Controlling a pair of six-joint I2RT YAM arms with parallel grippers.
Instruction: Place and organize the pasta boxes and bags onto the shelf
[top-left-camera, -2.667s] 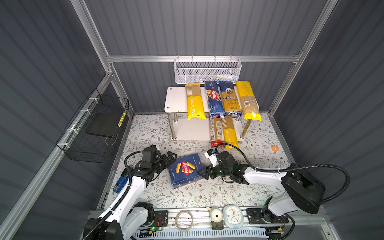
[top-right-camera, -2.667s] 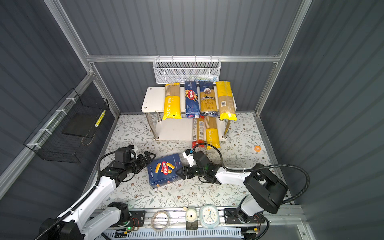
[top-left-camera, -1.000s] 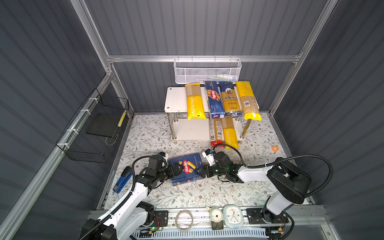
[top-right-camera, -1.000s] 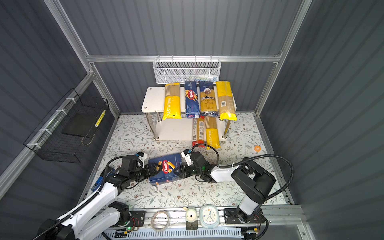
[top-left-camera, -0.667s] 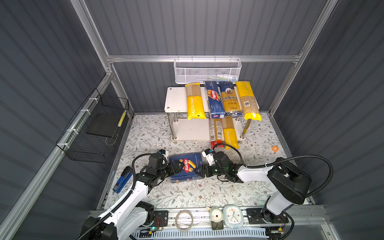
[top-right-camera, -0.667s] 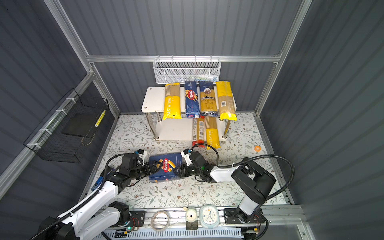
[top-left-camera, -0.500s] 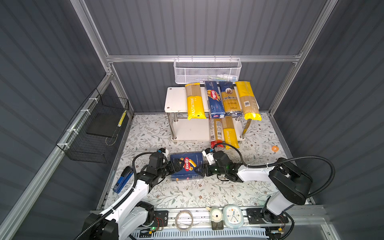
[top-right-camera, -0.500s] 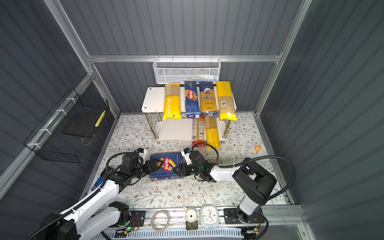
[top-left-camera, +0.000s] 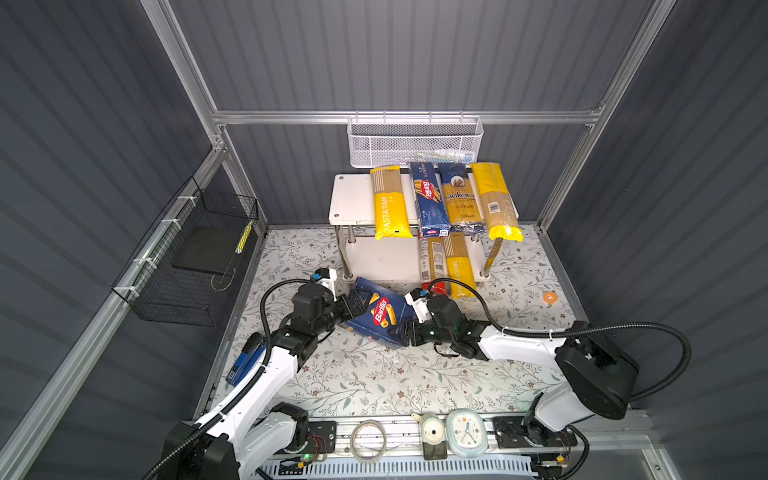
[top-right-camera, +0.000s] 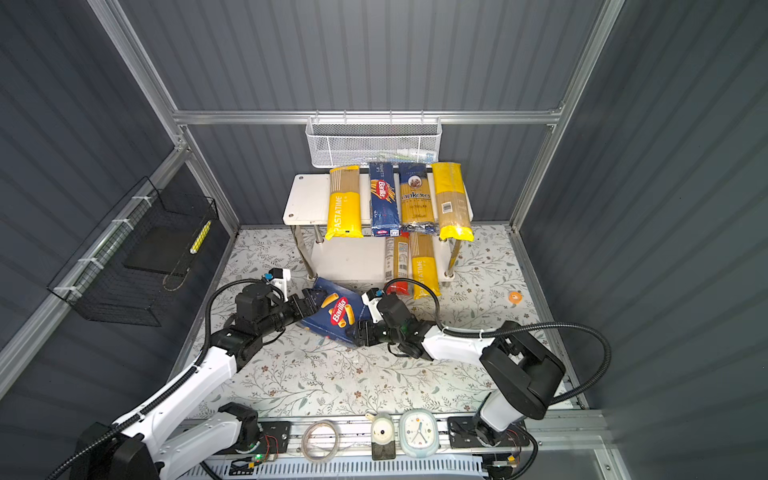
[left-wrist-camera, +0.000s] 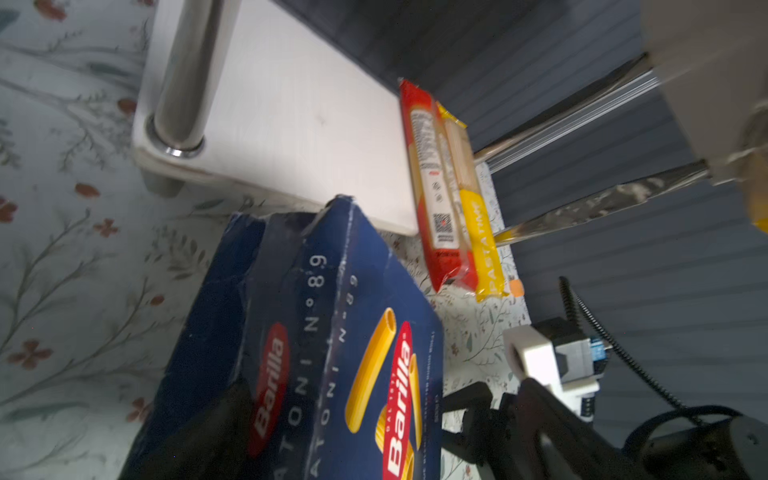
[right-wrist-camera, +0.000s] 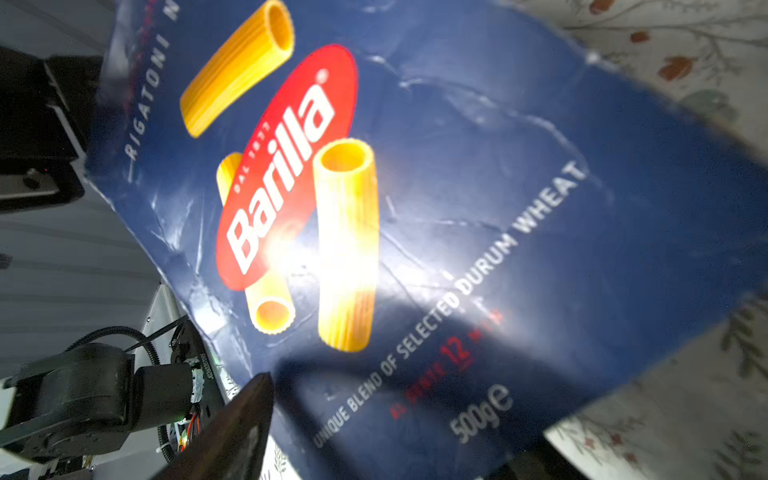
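Tilted rigatoni box (top-left-camera: 380, 316) pinched left end by left gripper (top-left-camera: 354, 304), near-right corner by right gripper (top-left-camera: 406, 332); fingertips mostly hidden, wrist views blurred.

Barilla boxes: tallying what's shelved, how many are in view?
2. The narrow spaghetti box lies on top of the shelf; the wide rigatoni box is gripped, tilted, in front of it by the left gripper and right gripper.

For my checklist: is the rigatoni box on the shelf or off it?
Off it. The rigatoni box is in front of the shelf, held between left gripper and right gripper.
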